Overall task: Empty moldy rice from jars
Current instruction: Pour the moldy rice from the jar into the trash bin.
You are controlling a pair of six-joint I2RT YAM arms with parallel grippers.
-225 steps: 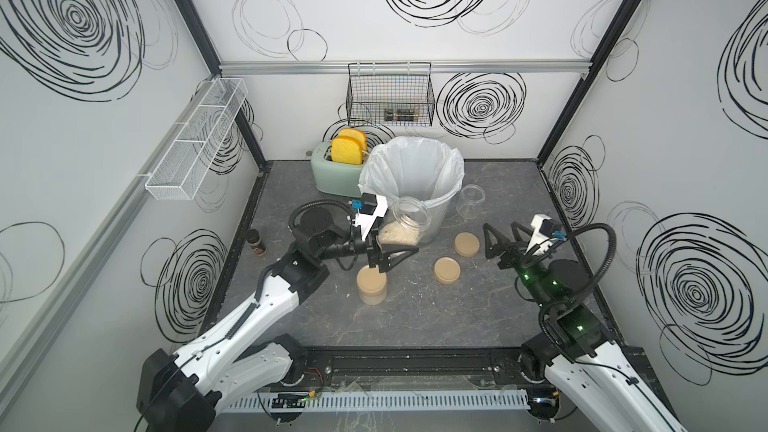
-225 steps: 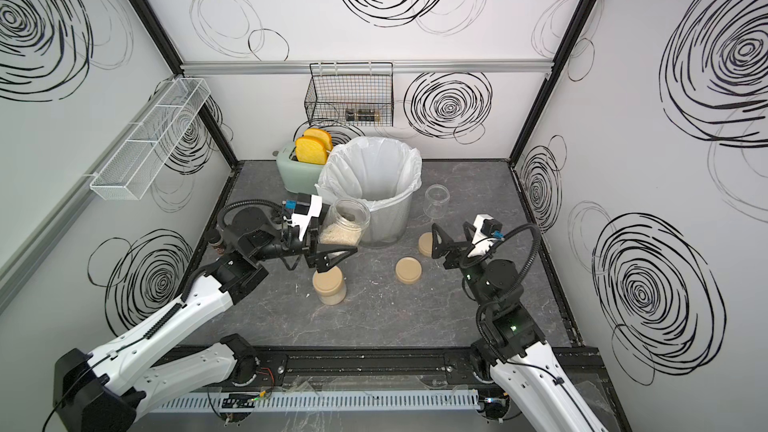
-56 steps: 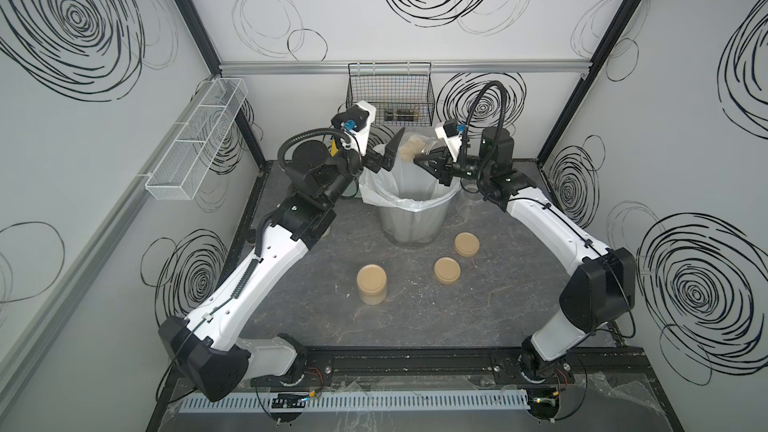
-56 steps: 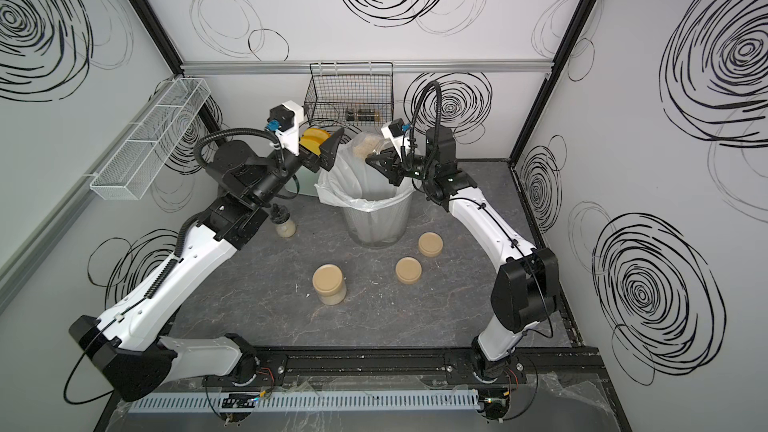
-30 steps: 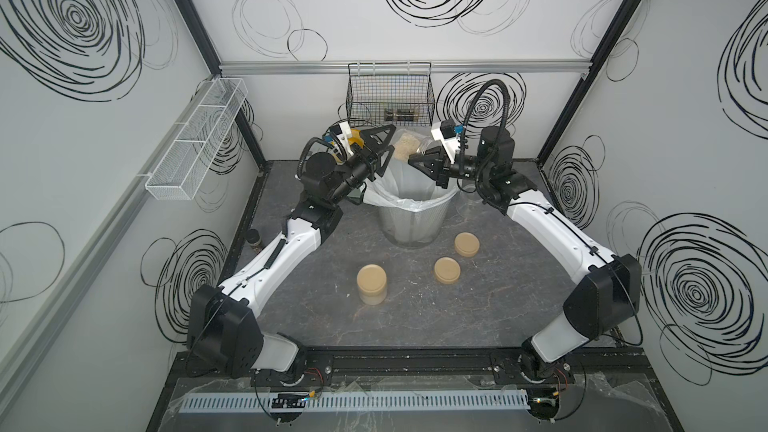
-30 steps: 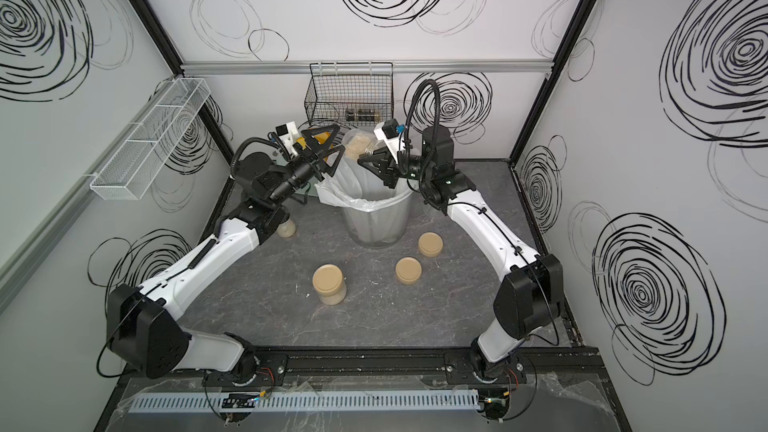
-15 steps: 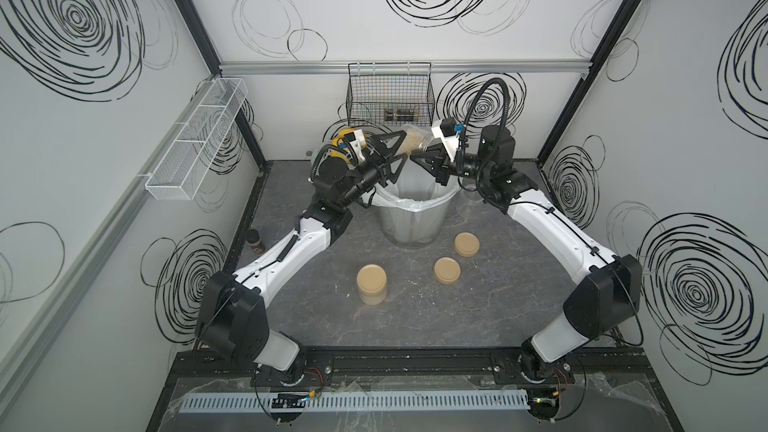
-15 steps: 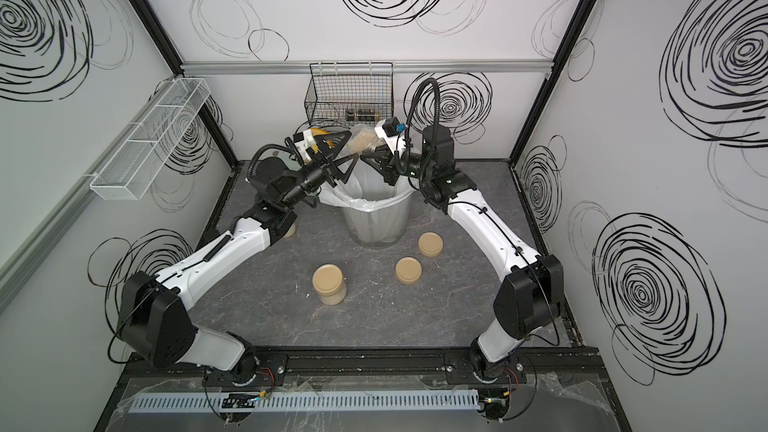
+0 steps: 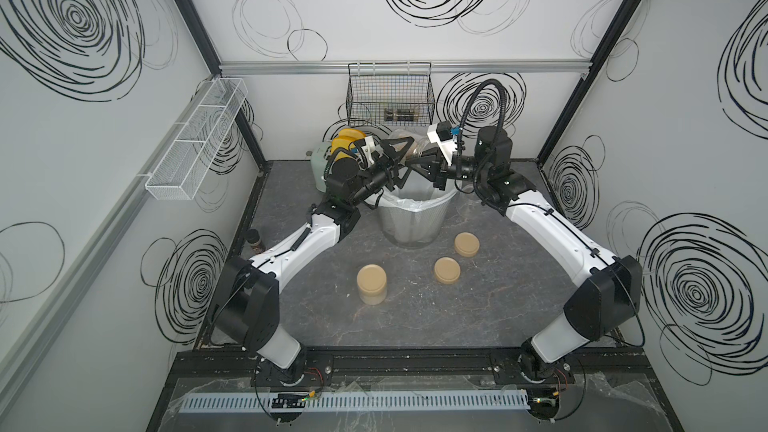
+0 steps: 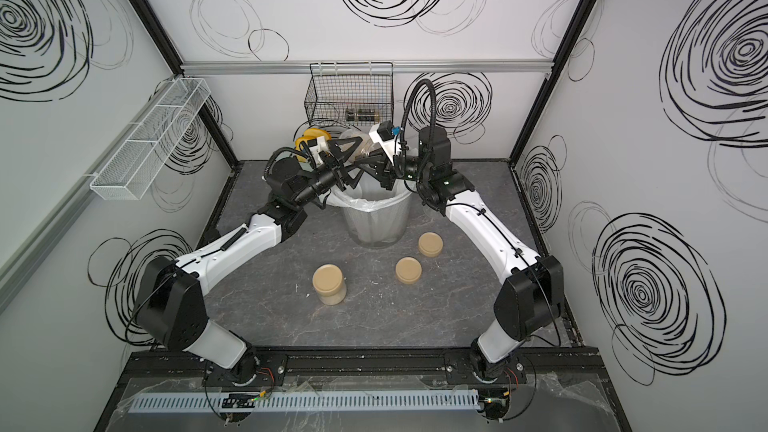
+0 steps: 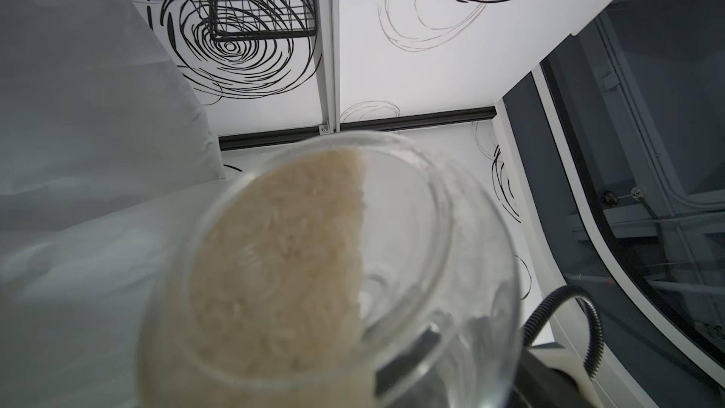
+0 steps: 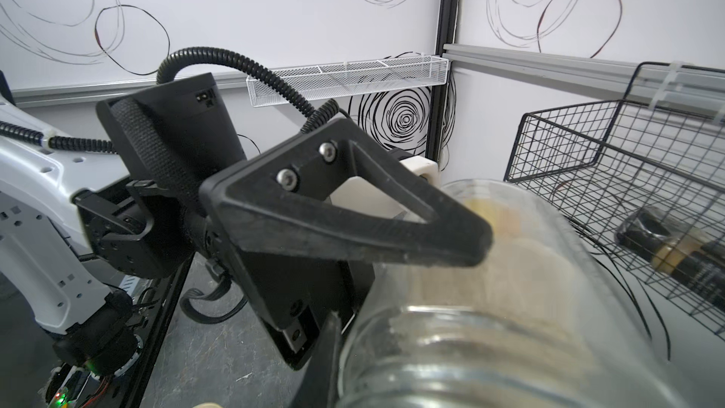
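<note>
1. Aloft above the white-lined bin (image 9: 409,226): an open jar (image 9: 411,145), lidless, tipped onto its side between the two tools.
2. Inside that jar: moldy rice (image 11: 274,268), a pale beige grainy mass heaped along one side of the glass, the other side clear.
3. Left tool (image 9: 398,162): spread wide on either side of the jar's body, with one triangular black finger (image 12: 353,221) laid along the glass wall. Firm squeeze or mere contact: cannot tell.
4. Right tool (image 9: 424,160): narrow, drawn close together at the jar's threaded mouth and pinching its rim, as far as the views show. One dark finger (image 12: 327,347) just beside the neck.
5. On the table (image 9: 415,326), in front of the bin: a second jar (image 9: 371,284), upright, tan lid on, pale grains showing through its clear wall.
6. Between that jar and the right arm: a loose lid (image 9: 447,270) and, nearer the bin's foot, a second loose lid (image 9: 466,244). Both flat on the table, apart from each other.
7. On the back wall, behind the tools: a black wire basket (image 9: 390,89), with a dark bottle (image 9: 400,115) lying on its side in it.
8. At the table's edge by the left wall: a small dark shaker (image 9: 254,241), upright, well apart from the jars.
</note>
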